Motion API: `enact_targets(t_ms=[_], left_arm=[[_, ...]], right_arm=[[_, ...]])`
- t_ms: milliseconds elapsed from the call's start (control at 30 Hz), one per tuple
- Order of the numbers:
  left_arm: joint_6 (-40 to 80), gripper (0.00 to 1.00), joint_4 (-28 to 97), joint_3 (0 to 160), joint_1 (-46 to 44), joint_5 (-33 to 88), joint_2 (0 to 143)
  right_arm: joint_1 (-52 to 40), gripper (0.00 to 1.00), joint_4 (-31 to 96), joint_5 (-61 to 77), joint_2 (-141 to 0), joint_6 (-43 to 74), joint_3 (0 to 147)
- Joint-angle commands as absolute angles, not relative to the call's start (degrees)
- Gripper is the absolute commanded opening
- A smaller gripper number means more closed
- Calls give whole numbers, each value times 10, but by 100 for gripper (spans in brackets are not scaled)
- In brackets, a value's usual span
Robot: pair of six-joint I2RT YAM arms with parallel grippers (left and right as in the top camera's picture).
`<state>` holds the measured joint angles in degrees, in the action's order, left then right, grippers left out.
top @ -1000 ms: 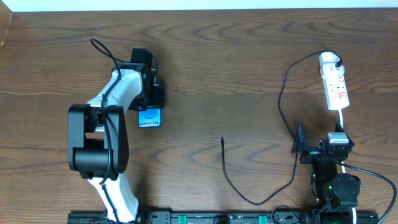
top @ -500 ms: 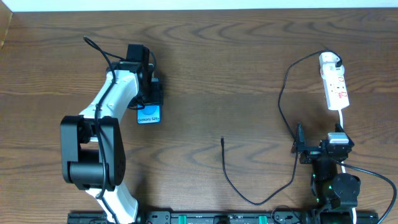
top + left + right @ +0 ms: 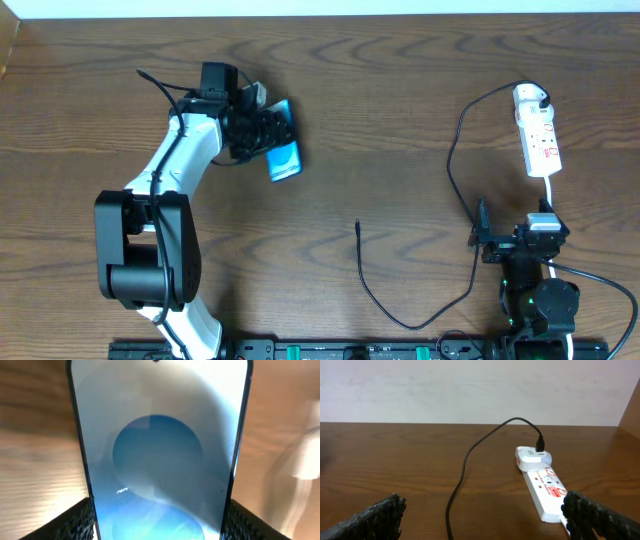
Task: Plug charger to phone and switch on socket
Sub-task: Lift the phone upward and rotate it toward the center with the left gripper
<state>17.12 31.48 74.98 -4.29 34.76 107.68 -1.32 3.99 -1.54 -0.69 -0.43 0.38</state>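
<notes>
My left gripper (image 3: 262,133) is shut on the phone (image 3: 285,160) across its width and holds it tilted over the table's back left. In the left wrist view the blue screen of the phone (image 3: 157,455) fills the frame between the two black fingers (image 3: 80,521). The charger's black cable (image 3: 452,150) runs from its white adapter (image 3: 530,97), plugged into the far end of the socket (image 3: 543,145), down to its loose plug tip (image 3: 358,226) at mid table. My right gripper (image 3: 497,243) stands open near the front right, empty, facing the socket (image 3: 547,491) and the cable (image 3: 465,462).
The socket's thick white cord (image 3: 551,190) runs forward toward the right arm's base. The charger cable loops across the front right of the wooden table (image 3: 380,90). A pale wall stands behind the table's far edge in the right wrist view.
My left gripper has carried the phone up and to the right and turned it; it now sits angled with its screen end toward the right. The right arm and the cable have not moved.
</notes>
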Motion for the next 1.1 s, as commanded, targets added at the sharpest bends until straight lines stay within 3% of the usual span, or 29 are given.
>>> enact_targets(t_ms=[0, 433, 633, 767, 1067], left_arm=[[294, 12, 290, 754, -41, 475, 1056], [589, 12, 141, 754, -41, 678, 1056], [743, 12, 127, 754, -41, 717, 1056], [797, 8, 126, 754, -41, 739, 1056], [855, 8, 127, 754, -41, 746, 1056]], right_arm=[[-16, 99, 41, -22, -3, 2, 3], [-16, 99, 41, -22, -3, 2, 3], [-16, 99, 41, -22, -3, 2, 3], [-16, 99, 41, -22, -3, 2, 3], [-16, 99, 41, -22, -3, 2, 3]])
